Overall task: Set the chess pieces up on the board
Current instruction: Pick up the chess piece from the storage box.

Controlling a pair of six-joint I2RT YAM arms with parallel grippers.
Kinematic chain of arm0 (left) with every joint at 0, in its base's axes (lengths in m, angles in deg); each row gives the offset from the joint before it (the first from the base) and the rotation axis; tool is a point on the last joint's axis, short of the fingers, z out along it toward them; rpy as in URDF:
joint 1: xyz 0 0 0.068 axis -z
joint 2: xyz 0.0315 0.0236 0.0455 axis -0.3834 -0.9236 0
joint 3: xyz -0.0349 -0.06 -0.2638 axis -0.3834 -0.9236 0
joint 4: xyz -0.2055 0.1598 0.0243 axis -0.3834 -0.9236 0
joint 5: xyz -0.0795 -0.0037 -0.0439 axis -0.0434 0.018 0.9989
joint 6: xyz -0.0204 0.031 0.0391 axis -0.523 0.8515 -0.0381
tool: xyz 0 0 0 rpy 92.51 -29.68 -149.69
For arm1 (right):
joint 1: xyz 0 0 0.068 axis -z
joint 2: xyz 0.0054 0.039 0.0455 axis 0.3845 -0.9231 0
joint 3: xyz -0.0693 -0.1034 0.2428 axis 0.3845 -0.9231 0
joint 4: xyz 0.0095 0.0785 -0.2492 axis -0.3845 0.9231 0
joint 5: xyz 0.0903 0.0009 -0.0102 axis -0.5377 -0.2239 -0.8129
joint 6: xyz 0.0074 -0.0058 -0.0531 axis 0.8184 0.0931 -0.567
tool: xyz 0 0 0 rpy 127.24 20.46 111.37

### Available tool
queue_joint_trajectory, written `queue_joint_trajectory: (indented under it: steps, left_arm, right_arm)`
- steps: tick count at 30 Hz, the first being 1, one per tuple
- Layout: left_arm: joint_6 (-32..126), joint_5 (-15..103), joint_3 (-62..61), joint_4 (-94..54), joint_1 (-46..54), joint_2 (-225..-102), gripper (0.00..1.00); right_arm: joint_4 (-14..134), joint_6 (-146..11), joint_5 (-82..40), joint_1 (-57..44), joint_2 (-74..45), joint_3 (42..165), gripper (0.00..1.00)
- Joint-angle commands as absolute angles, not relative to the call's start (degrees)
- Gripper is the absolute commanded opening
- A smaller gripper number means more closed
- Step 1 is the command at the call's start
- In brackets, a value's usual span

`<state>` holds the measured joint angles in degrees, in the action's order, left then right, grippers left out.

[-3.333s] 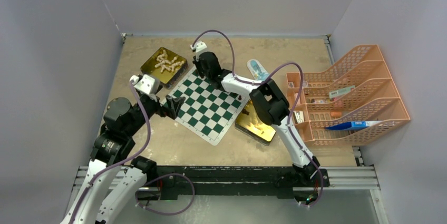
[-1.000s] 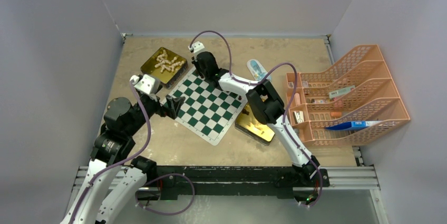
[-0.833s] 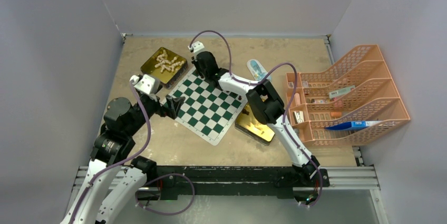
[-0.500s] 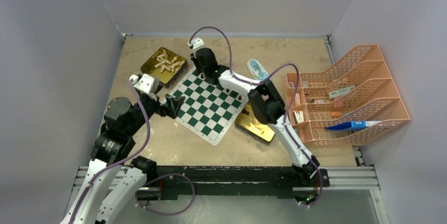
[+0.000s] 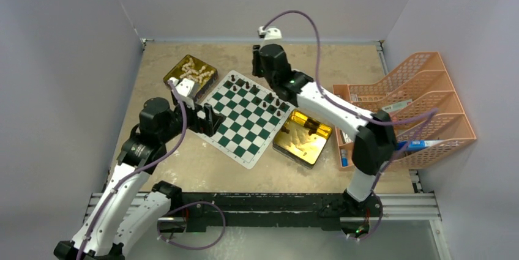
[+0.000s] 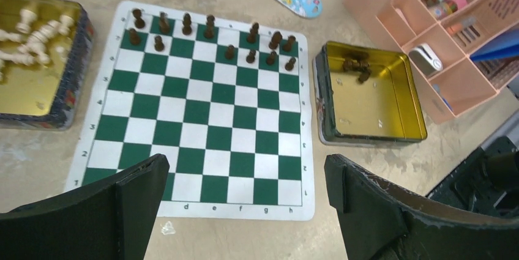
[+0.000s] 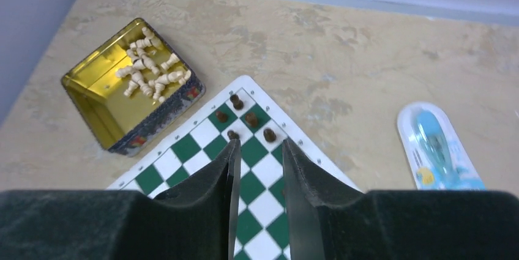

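Mottled tan table; flat checked board, tiny brown pieces.

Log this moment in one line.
left claw open at board edge; right claw narrowly open, empty; dark pieces on far rows; white pieces in tin

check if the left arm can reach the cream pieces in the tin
Probably yes: the left gripper is open and empty, and the open-topped tin of cream pieces lies close beside it with nothing between.

Dark brown chess pieces stand along 1 edge of the green-white board.
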<state>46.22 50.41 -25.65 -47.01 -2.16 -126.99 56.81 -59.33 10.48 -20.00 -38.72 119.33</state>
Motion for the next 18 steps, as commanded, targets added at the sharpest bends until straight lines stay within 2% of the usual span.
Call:
queue_joint_trajectory:
  steps: [1,10,18]
  left_arm:
    - [47.83,55.61,-24.63,-46.43,-2.33,-128.74,1.00]
    - [49.27,56.11,-28.18,-44.66,-2.33,-126.14,0.93]
    - [49.83,56.79,-28.71,-44.00,-2.28,-125.71,0.89]
  right_arm:
    - [66.71,-46.86,14.03,-19.67,-29.10,110.89,0.32]
    - [79.50,-27.74,17.04,-19.66,-11.56,91.47,0.28]
    - [62.78,-43.62,1.00,-17.15,0.48,73.45,0.28]
